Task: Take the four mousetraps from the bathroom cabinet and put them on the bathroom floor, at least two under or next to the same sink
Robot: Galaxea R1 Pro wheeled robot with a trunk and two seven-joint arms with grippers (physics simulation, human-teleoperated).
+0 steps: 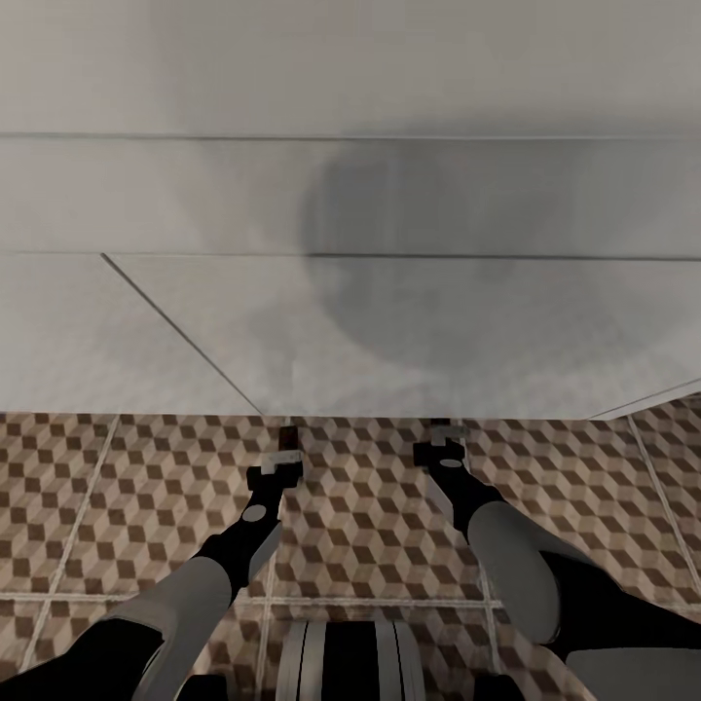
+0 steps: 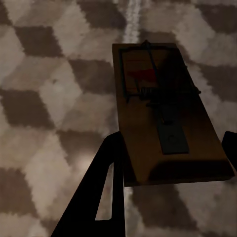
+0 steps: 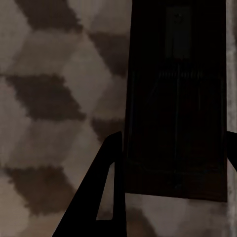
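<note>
Wooden mousetrap (image 2: 165, 113) clamped in left pincer (image 2: 170, 160), another (image 3: 177, 103) in right pincer (image 3: 173, 163).

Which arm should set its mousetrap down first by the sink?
Either would do, with a slight edge to the right. The right gripper holds its mousetrap nearer the bathroom sink front. The left gripper holds its mousetrap slightly farther back over the bathroom floor.

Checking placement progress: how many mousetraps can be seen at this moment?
2. One mousetrap sits between the left gripper's fingers, the other mousetrap between the right gripper's; both over the bathroom floor. Others may be out of view.
</note>
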